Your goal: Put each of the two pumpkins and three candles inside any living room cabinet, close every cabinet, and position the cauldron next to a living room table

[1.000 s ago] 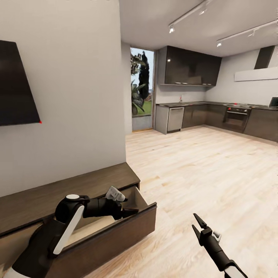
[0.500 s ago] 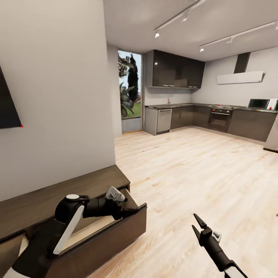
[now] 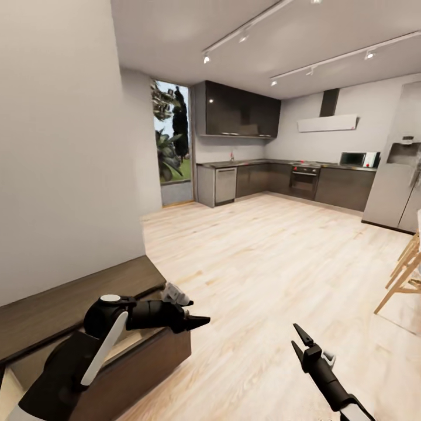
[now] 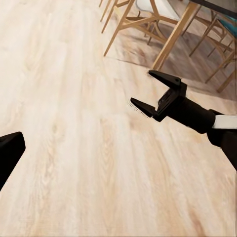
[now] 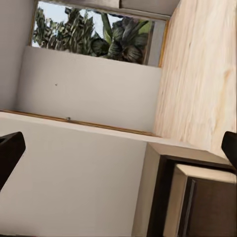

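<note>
While facing open kitchen floor, no pumpkin or candle to be seen. Cabinet [image 3: 88, 304] low at the left, long axis running along the wall, drawer [image 3: 140, 362] pulled out directly beneath the left gripper [image 3: 196, 321]. Left gripper empty, opening impossible to judge. Right gripper [image 3: 299, 341] well apart over bare floor, jaws spread, holding nothing. Left arm nearer for closing.

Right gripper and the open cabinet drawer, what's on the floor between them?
Nothing: in the head view, bare wood floor separates the right gripper from the drawer.
</note>
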